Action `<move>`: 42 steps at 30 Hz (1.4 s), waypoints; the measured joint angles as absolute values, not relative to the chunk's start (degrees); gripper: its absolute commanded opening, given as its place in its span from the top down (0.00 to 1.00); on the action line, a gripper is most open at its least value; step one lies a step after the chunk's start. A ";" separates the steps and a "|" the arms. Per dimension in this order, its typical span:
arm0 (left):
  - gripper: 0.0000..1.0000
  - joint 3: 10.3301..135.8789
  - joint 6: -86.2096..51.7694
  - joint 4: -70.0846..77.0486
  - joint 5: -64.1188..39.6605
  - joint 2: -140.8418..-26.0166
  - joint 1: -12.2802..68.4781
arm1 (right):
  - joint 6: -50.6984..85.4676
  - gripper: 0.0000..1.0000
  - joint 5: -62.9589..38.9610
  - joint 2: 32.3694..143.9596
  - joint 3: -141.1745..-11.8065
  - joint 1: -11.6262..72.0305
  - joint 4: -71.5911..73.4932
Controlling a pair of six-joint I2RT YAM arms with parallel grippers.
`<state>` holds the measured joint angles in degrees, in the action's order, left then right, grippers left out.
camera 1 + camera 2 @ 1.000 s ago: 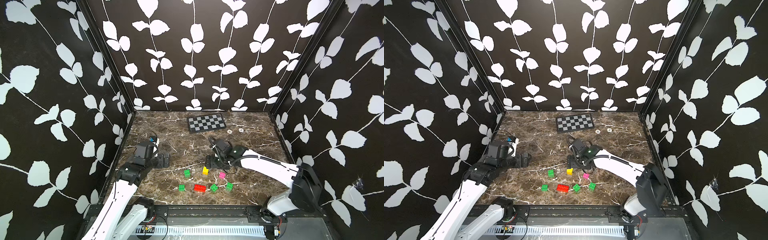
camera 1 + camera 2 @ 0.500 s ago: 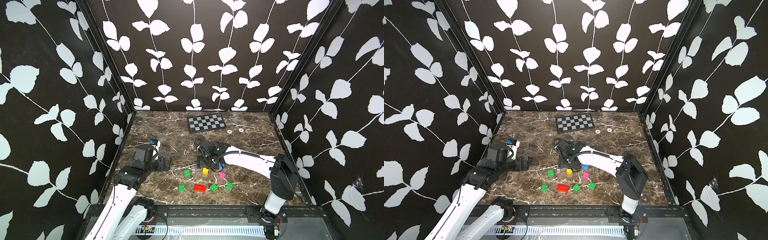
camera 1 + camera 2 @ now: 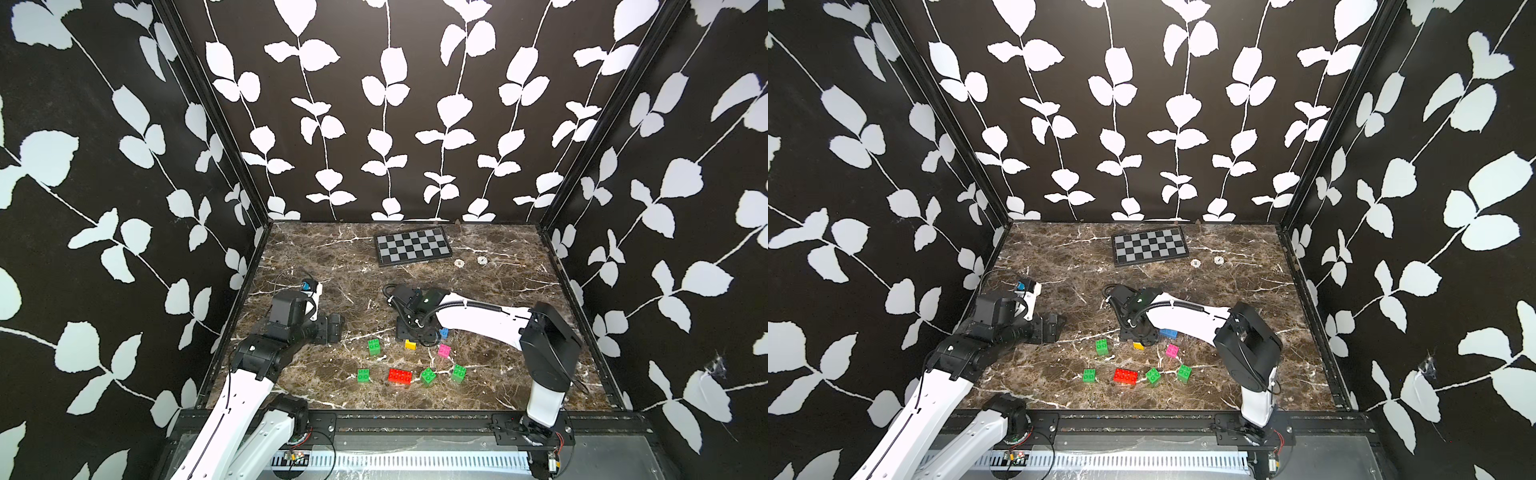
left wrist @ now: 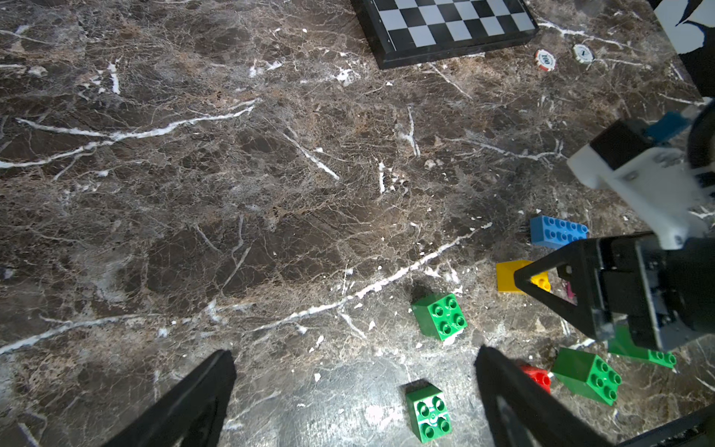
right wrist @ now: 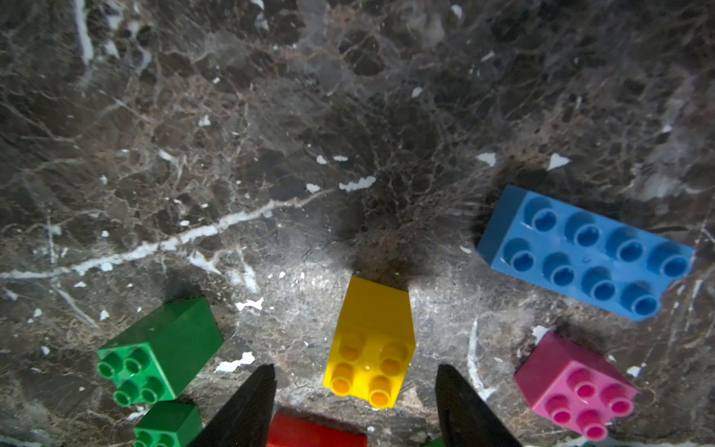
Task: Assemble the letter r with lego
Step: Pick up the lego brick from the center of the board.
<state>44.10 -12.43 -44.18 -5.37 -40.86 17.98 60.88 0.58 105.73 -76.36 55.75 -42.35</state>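
The lego bricks lie loose on the marble near the front. In both top views I see a yellow brick (image 3: 410, 344) (image 3: 1138, 345), a pink one (image 3: 444, 350), a long blue one (image 3: 444, 332), a long red one (image 3: 400, 376) and several green ones (image 3: 374, 347) (image 3: 428, 376). My right gripper (image 3: 415, 332) (image 5: 356, 371) hangs low over the yellow brick (image 5: 371, 340). It is open, one finger on each side of the brick, with a gap on both sides. My left gripper (image 3: 332, 328) (image 4: 354, 354) stands wide open and holds nothing. The green bricks lie on the table to the right of its fingers.
A small chessboard (image 3: 412, 247) lies at the back of the table, with two poker chips (image 3: 459, 262) (image 3: 482, 260) beside it. Black leaf-patterned walls close in the table on three sides. A black rail (image 3: 415, 415) runs along the front edge.
My right gripper has swung left and come down around the yellow brick, and its jaws have narrowed. The left arm has barely moved.
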 measured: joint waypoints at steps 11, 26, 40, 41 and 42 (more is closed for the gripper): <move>0.01 44.07 -12.38 -43.53 -5.58 -40.84 17.98 | 61.56 0.46 0.54 107.55 -76.36 55.75 -41.36; 0.01 44.07 -12.36 -43.33 -6.98 -40.77 18.00 | 61.12 0.59 0.47 109.40 -77.21 55.75 -41.08; 0.01 43.77 -12.38 -43.24 -7.09 -40.32 18.61 | 58.26 1.00 0.56 110.10 -78.41 55.75 -42.74; 0.01 43.77 -12.38 -43.24 -7.07 -40.32 18.61 | 57.91 1.00 0.49 110.24 -78.65 55.75 -43.05; 0.01 43.77 -12.38 -43.24 -7.07 -40.32 18.61 | 57.32 1.00 0.43 110.37 -79.07 55.75 -43.46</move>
<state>43.77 -12.38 -43.24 -7.07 -40.32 18.61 57.32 0.43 110.37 -79.07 55.75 -43.46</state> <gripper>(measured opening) 0.990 0.316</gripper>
